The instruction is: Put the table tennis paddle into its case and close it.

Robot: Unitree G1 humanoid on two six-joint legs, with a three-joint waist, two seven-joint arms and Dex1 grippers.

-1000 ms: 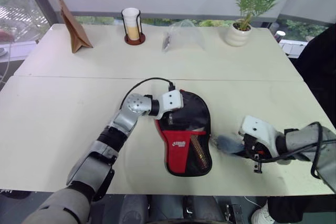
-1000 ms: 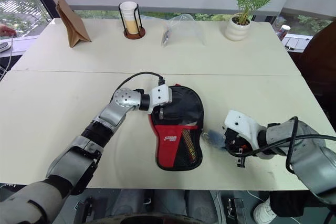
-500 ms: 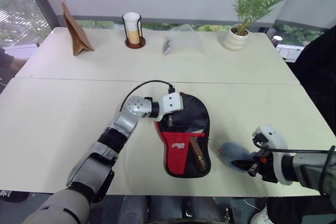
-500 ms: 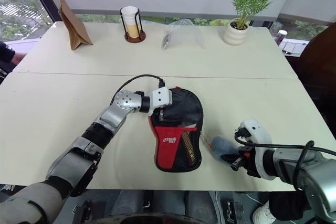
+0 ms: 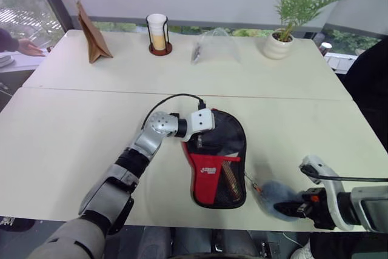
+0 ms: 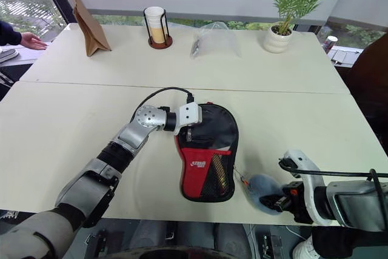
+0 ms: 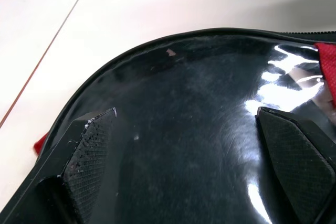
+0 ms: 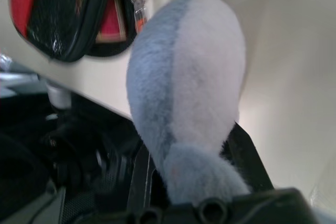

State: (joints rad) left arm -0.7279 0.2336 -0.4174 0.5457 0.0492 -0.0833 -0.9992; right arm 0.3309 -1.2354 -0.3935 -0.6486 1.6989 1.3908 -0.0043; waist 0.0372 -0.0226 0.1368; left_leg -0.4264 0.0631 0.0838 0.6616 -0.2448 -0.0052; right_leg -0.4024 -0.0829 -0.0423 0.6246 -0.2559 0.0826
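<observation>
The black case (image 5: 217,159) with its red panel lies flat in the middle of the table. A wood-striped handle (image 5: 229,177) shows through the mesh pocket; the rest of the table tennis paddle is hidden inside. My left gripper (image 5: 197,144) rests on the case's round black end, fingers (image 7: 89,148) open and spread over the fabric. A thin cord runs from the case's edge to a fluffy grey-blue pull (image 5: 274,193). Near the table's front edge, to the right of the case, my right gripper (image 6: 280,203) is shut on that pull (image 8: 189,87).
Along the far side stand a brown paper bag (image 5: 91,37), a cup in a wire holder (image 5: 159,31), a clear plastic bag (image 5: 212,43) and a potted plant (image 5: 282,34). A person's hand (image 5: 27,45) shows at the far left.
My right gripper has rolled and drawn back toward the table's front edge, taking the fluffy pull with it. The left gripper has stayed on the case.
</observation>
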